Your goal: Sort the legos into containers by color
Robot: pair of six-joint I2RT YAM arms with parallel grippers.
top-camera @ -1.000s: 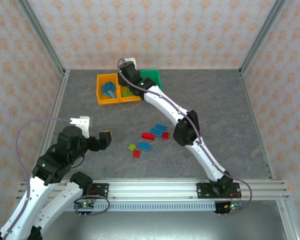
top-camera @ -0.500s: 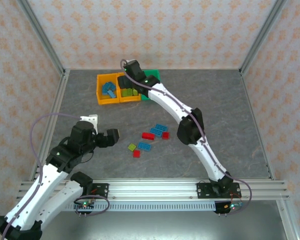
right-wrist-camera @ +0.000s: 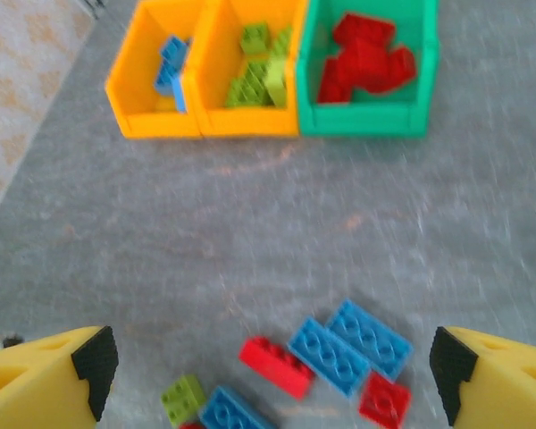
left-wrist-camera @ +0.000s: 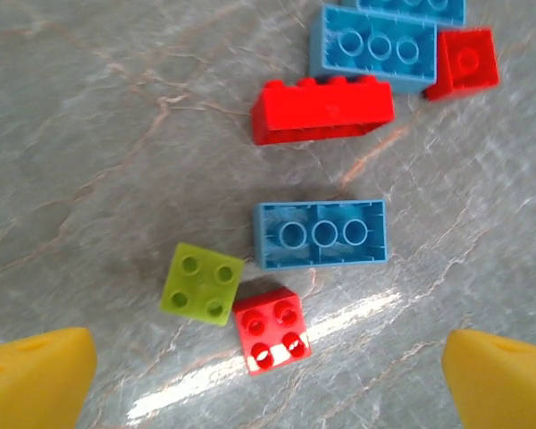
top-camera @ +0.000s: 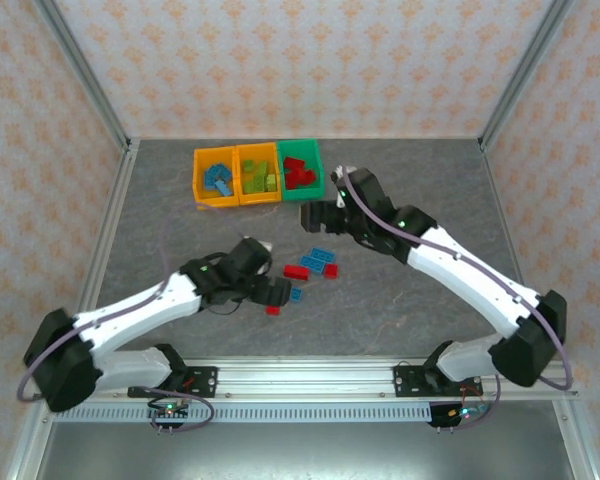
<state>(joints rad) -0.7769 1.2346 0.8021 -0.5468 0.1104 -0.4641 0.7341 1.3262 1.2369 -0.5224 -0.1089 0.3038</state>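
Left pincer (left-wrist-camera: 268,375) gaped wide above a lime green lego (left-wrist-camera: 203,283) at lower centre; right pincer (right-wrist-camera: 268,380) stood wide, empty.

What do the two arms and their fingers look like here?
Both the left arm and right arm are white shells with black joints. A thin lilac cable runs along the left arm. The fingers are yellow; the right gripper's carry black pads.
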